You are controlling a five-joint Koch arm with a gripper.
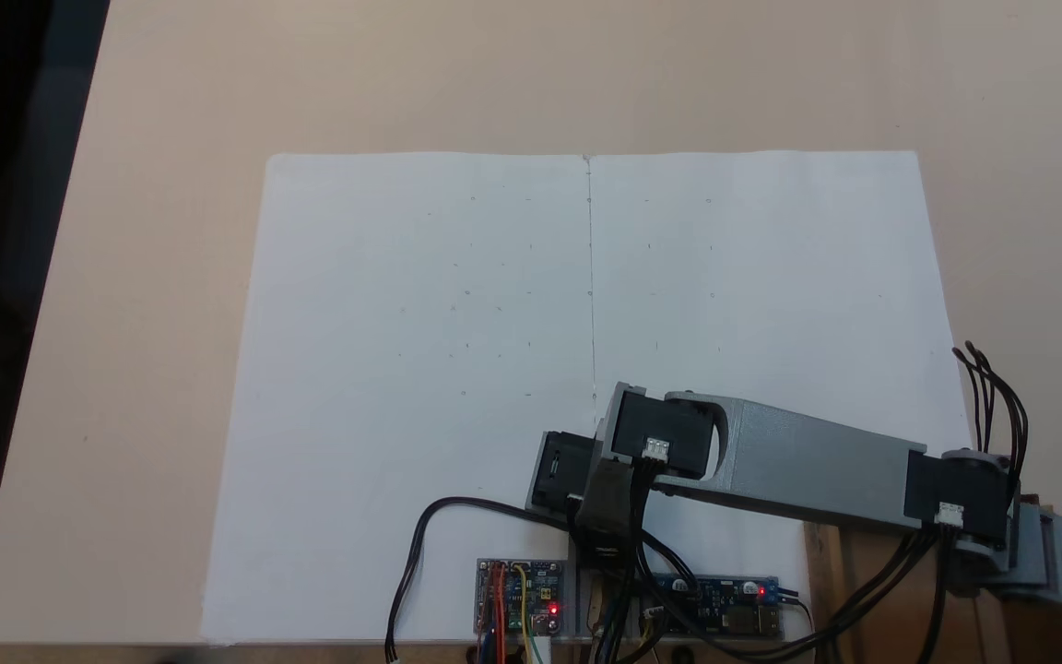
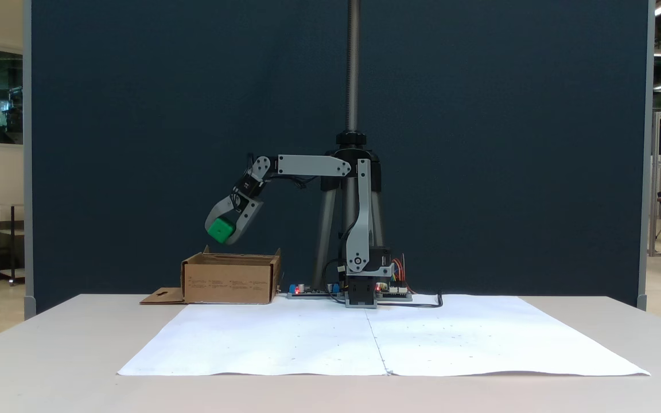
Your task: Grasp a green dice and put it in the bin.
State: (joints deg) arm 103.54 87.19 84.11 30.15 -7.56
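The green dice [image 2: 220, 230] hangs in the air between the two grey fingers of my gripper [image 2: 225, 233], which is shut on it. The gripper points down and to the left, a short way above the open top of the bin [image 2: 230, 280], a brown cardboard box at the table's back left in this fixed view. Its flap [image 2: 161, 297] lies flat on the table to its left. In a fixed view from above, my arm [image 1: 808, 461] reaches right over the bin [image 1: 872, 590] at the bottom right corner.
Two white paper sheets [image 2: 385, 335] cover the middle of the table. Circuit boards [image 1: 522, 599] with lit LEDs and black cables [image 1: 416, 553] sit by the arm's base. A tripod pole [image 2: 353, 69] and a dark blue partition stand behind.
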